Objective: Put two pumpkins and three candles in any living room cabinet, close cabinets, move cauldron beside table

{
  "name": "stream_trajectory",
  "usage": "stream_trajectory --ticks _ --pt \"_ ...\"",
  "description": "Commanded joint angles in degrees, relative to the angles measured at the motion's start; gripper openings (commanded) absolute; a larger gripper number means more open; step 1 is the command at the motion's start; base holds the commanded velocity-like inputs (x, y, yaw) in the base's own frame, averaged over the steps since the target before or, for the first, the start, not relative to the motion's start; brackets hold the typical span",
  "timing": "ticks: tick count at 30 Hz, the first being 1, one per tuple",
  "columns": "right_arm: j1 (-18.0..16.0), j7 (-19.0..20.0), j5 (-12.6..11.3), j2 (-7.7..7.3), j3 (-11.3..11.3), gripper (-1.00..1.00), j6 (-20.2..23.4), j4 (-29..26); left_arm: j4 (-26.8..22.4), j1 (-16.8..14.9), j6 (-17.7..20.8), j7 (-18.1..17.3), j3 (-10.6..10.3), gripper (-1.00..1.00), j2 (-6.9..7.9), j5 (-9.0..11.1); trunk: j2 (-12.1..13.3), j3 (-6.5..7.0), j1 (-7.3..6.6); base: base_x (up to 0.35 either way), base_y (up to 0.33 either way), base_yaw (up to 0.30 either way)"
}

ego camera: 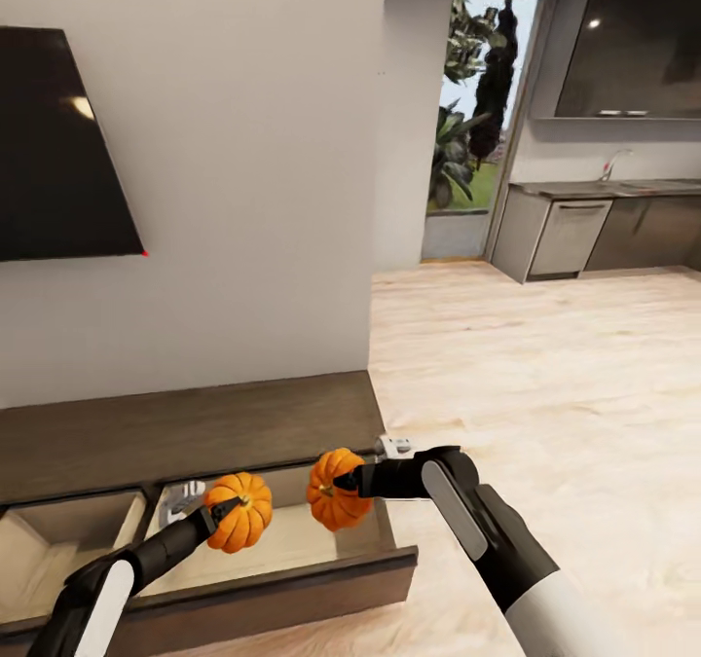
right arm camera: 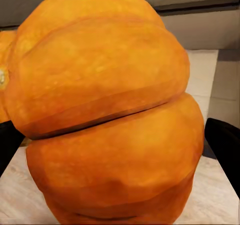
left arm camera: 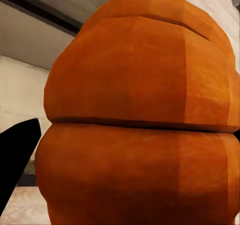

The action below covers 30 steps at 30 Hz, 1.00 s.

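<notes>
- The left gripper point(ego camera: 216, 515) is clamped on one pumpkin point(ego camera: 239, 511), holding it above the open drawer point(ego camera: 292, 540) of the cabinet point(ego camera: 185, 433).
- The right gripper point(ego camera: 343, 483) is clamped on the other pumpkin point(ego camera: 334, 490), over the same drawer's right part.
- The two pumpkins hang near each other, apart.
- A television point(ego camera: 58, 151) hangs on the wall above.

Orange pumpkin point(right arm camera: 110, 115) between dark jaws

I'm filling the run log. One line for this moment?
left hand: holds pumpkin | right hand: holds second pumpkin | both over open cabinet drawer | not yet released
</notes>
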Motion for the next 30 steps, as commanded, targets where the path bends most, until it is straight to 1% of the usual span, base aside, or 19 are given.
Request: stream_trajectory --ticks 1,4,5,8,11,14,15,16,17,18,19,20,24,27,30 --pt "0.0 0.7 -0.7 -0.06 0.0 -1.00 -0.1 0.2 0.3 -0.2 0.0 0.7 -0.3 -1.00 -0.30 -0.1 0.0 0.01 0.00 0.339 -0.110 0.282" --pt "0.0 3.1 -0.8 -0.27 -0.1 -1.00 -0.3 0.4 0.7 -0.3 0.0 1.9 -0.6 -1.00 -0.59 -0.4 0.0 0.01 0.00 0.320 -0.079 0.282" --pt "0.0 5.3 -0.7 -0.42 -0.2 -1.00 -0.5 0.4 0.8 -0.3 0.0 2.6 -0.7 -1.00 -0.71 -0.5 0.0 0.01 0.00 0.199 -0.040 0.283" --pt "0.0 7.8 -0.5 -0.59 -0.2 -1.00 -1.1 0.5 0.9 -0.4 0.0 3.3 -0.8 -1.00 -0.88 -0.6 0.0 0.01 0.00 0.123 -0.025 0.283" --pt "0.1 8.8 -0.3 -0.51 -0.1 -1.00 -2.3 0.5 1.0 -0.4 0.0 3.8 -0.9 -1.00 -0.90 -0.7 0.0 0.01 0.00 0.045 -0.009 0.284" --pt "0.4 9.2 -0.2 -0.90 -0.1 -1.00 -3.0 0.5 1.5 -0.4 0.0 3.9 -0.9 -1.00 -0.90 -0.7 0.0 0.01 0.00 0.012 -0.002 0.285" --pt "0.6 9.2 -0.2 -1.65 -0.1 -1.00 -3.1 0.4 1.6 -0.4 0.0 4.0 -0.9 -1.00 -0.90 -0.7 0.0 0.01 0.00 0.004 -0.001 0.286" --pt "0.7 9.2 -0.2 -3.31 -0.2 -1.00 -3.3 0.1 1.7 -0.4 0.0 3.9 -0.9 -1.00 -0.91 -0.7 0.0 0.00 0.00 0.001 0.000 0.286" --pt "0.8 9.2 -0.3 -4.17 -0.5 -1.00 -3.9 0.0 1.7 -0.4 0.0 4.0 -0.9 -1.00 -0.91 -0.7 0.0 -0.01 0.00 0.001 0.000 0.286" --pt "0.9 9.2 -0.3 -4.53 -0.8 -1.00 -4.4 -0.1 1.7 -0.4 0.0 4.0 -0.9 -1.00 -0.91 -0.7 0.0 -0.03 0.00 0.001 0.000 0.286" --pt "1.2 9.2 -0.3 -5.02 -1.6 -1.00 -5.5 -0.2 1.7 -0.4 -0.1 4.0 -0.9 -1.00 -0.91 -0.7 0.0 -0.04 0.00 0.000 0.000 0.286" --pt "1.6 9.1 -0.3 -5.47 -2.9 -1.00 -6.7 -0.4 1.8 -0.4 -0.1 3.9 -0.9 -1.00 -0.91 -0.7 0.0 -0.06 0.00 0.000 0.000 0.286" --pt "1.9 8.8 -0.2 -5.83 -5.3 -1.00 -7.8 -0.5 1.8 -0.4 -0.4 3.9 -1.0 -1.00 -0.91 -0.7 0.0 -0.12 0.00 0.000 0.118 0.286" --pt "2.0 8.5 -0.1 -5.90 -5.9 -1.00 -8.0 -0.4 1.8 -0.4 -0.6 3.9 -1.0 -1.00 -0.91 -0.7 0.0 -0.14 0.00 0.000 0.246 0.229" --pt "2.0 7.6 -0.1 -5.94 -6.3 -1.00 -8.1 -0.3 1.8 -0.4 -0.7 3.9 -1.0 -1.00 -0.91 -0.7 0.0 -0.14 0.00 0.002 0.291 0.097"
